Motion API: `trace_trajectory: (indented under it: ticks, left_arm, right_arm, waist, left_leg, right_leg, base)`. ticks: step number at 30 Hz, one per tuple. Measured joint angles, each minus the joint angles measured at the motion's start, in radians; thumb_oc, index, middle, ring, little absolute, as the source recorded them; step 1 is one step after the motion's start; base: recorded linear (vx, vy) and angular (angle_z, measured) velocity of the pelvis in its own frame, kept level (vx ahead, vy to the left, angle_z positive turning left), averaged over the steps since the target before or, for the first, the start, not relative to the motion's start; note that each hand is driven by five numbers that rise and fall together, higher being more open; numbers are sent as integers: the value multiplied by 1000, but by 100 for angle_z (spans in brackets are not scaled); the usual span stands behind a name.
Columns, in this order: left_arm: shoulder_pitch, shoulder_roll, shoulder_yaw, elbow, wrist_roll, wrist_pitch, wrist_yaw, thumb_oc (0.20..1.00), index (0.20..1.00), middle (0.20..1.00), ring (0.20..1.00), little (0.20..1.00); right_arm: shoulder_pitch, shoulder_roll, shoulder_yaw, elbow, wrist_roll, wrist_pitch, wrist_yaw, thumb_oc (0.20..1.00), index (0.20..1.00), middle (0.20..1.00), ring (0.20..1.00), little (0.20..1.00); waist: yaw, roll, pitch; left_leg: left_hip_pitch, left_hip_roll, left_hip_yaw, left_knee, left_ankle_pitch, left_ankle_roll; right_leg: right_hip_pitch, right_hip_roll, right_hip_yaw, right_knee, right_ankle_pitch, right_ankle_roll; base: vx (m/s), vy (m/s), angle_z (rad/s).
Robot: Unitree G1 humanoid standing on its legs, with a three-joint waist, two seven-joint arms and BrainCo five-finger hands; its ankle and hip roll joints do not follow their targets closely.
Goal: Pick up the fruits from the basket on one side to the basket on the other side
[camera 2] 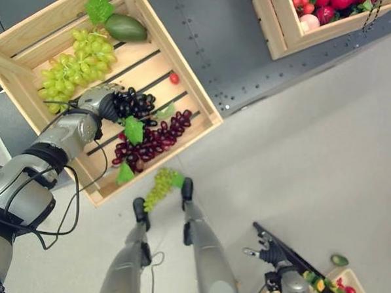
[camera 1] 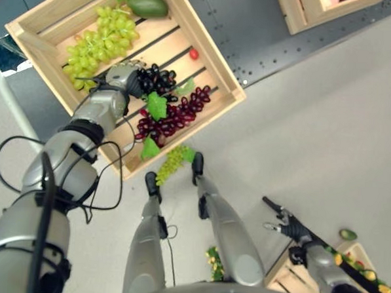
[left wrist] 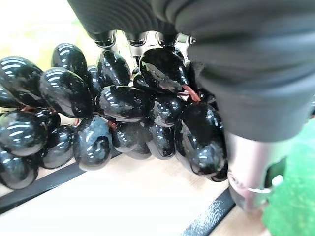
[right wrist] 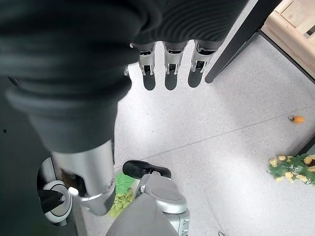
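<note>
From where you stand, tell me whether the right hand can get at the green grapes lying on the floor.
Probably not yet. The right hand hangs open, low at the robot's right, while the green grapes on the floor lie ahead beside the wooden crate. The robot's right leg is in the way, and it looks like a stretch.

- Left arm (camera 1: 63,159), from 7 o'clock in the left eye view: smooth silver-grey shells with black bands at the joints.
- Left hand (camera 1: 124,77): silver-grey back.
- Right arm (camera 1: 327,268), at 5 o'clock: silver-grey with black joints.
- Right hand (right wrist: 74,59): dark ribbed cover, silver fingers (right wrist: 169,64) with dark tips, round silver thumb (right wrist: 93,172).
</note>
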Motion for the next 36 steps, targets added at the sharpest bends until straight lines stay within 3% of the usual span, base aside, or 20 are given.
trace_trajectory:
  ticks: [7,8,9,10,31,36]
  left_arm:
    - [-18,3,-18,1,38,0,2,1000,1000,1000,1000,1000]
    - [-18,3,-18,5,39,0,2,664,664,664,664,664]
    - [-18,3,-18,8,40,0,2,464,464,464,464,464]
    - [-18,2,-18,12,41,0,3,200,200,200,200,200]
    - [1,8,-11,20,62,0,-10,200,200,200,200,200]
    - [49,28,52,-14,15,-4,-8,200,200,200,200,200]
  right_arm:
    - [0,-18,1,-44,7,2,3,1000,1000,1000,1000,1000]
    - [0,-24,2,-57,9,2,8,1000,1000,1000,1000,1000]
    - [0,-29,2,-68,9,2,11,1000,1000,1000,1000,1000]
    - [0,-36,1,-80,10,2,13,1000,1000,1000,1000,1000]
    - [0,-50,-1,-99,11,2,20,1000,1000,1000,1000,1000]
    - [0,-50,-1,-98,11,2,20,1000,1000,1000,1000,1000]
  waist:
    - [-3,0,0]
    - [-3,0,0]
    - [-3,0,0]
    - [-3,0,0]
    - [-2,-7,-5]
    - [0,-7,-5]
  left_leg:
    - [-19,0,1,2,0,0]
    - [-19,0,2,2,0,0]
    - [-18,0,3,2,0,0]
    - [-17,-1,3,2,0,0]
    - [-16,-2,1,12,-1,-1]
    - [-9,-2,1,19,-1,-1]
  right_leg:
    - [-20,1,2,2,0,-1]
    - [-20,1,3,2,1,-1]
    - [-20,1,5,2,0,-1]
    - [-20,1,8,2,1,-1]
    - [-21,-1,11,17,1,-1]
    - [-15,-2,11,26,1,-1]
  base:
    - [0,0,0]
    - [10,0,-3]
    - [9,2,-4]
    - [10,5,-4]
    - [-1,0,0]
    - [0,0,0]
